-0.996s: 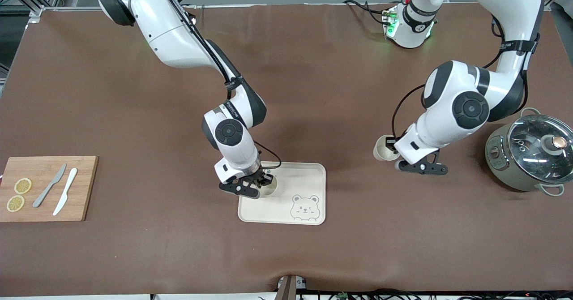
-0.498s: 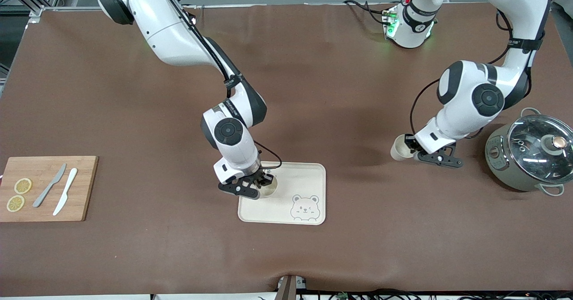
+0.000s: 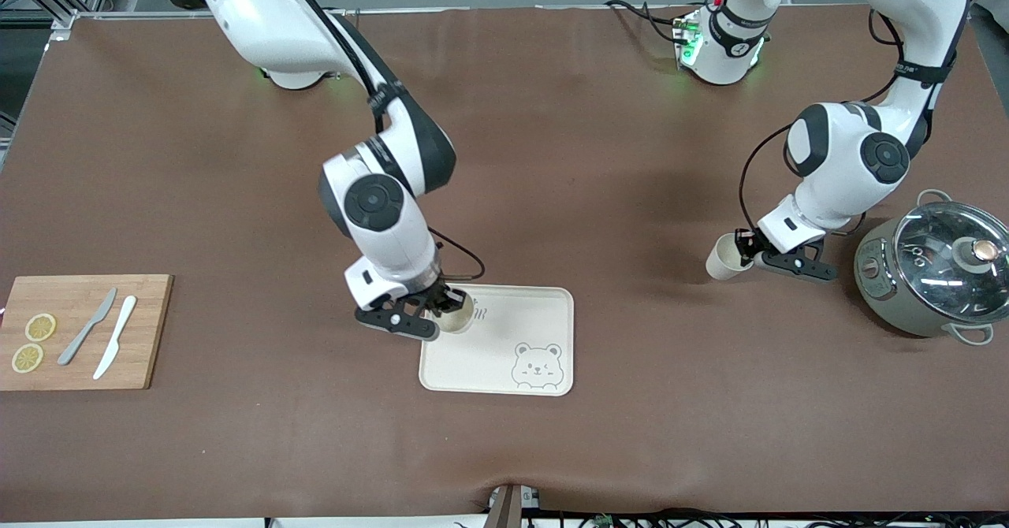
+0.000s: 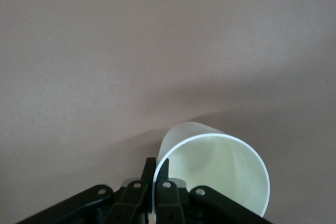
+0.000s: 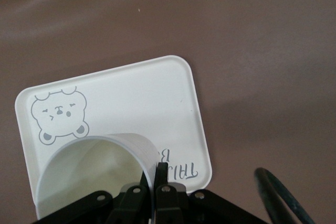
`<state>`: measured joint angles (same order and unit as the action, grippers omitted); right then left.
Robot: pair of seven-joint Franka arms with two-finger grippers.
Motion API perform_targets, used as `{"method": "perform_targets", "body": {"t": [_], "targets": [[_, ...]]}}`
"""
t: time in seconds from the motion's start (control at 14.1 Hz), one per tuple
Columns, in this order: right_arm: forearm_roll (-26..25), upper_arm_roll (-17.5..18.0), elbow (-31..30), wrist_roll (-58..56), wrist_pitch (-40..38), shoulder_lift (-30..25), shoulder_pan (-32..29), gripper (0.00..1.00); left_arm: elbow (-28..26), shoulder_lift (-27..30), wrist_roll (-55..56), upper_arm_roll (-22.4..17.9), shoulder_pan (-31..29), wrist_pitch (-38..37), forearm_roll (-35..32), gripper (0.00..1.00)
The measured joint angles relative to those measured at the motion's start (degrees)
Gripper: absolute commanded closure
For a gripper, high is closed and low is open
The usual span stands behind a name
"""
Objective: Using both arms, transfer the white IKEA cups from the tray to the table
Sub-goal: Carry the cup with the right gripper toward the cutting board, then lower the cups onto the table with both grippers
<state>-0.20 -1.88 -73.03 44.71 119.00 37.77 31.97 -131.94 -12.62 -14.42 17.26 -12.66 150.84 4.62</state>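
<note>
Pinching a cup (image 3: pixel 455 317) over the tray (image 3: pixel 544 307), the right gripper (image 3: pixel 435 313) is closed on its rim; the left gripper (image 3: pixel 749 258) pinches another cup (image 3: pixel 724 258) over bare table near the pot (image 3: pixel 934 272).

Left wrist view — fingers (image 4: pixel 148 174) clamp the cup (image 4: pixel 218 174) wall, its base partly hidden behind the rim.

Right wrist view — the cup (image 5: pixel 94 174) hides part of the tray (image 5: pixel 131 98) lettering.

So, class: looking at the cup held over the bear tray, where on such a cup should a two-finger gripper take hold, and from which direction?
By the rim wall, from above: one finger inside, one outside. The right gripper pinches its cup that way over the tray; the cup's handleless, tapered side offers little else.
</note>
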Motion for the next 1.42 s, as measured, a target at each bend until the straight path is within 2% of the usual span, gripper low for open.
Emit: {"method": "perform_targets", "body": {"t": [0.5, 0.78, 1.14, 1.35, 1.42], "targets": [[2.8, -0.2, -0.1, -15.5, -14.3, -9.4, -7.1, 1.00, -3.4, -1.8, -3.3, 0.0, -1.7, 7.0, 0.0, 1.00], [3.2, -0.4, -0.2, -23.4, -18.1, -11.2, -11.4, 1.00, -3.5, -4.0, -3.6, 0.1, -1.8, 9.6, 0.0, 1.00], [3.2, -0.8, -1.0, -37.2, -19.9, -11.7, -19.4, 1.00, -3.5, -4.1, -3.7, 0.1, -1.8, 9.8, 0.0, 1.00], [3.1, -0.8, -2.4, -41.3, -19.2, -11.7, -22.2, 1.00, -3.5, -4.1, -5.1, 0.2, -1.9, 10.0, 0.0, 0.71], [2.7, -0.8, -3.2, -41.8, -18.3, -11.7, -22.5, 1.00, -3.5, -4.2, -5.6, 0.2, -2.0, 10.0, 0.0, 0.54]]}}
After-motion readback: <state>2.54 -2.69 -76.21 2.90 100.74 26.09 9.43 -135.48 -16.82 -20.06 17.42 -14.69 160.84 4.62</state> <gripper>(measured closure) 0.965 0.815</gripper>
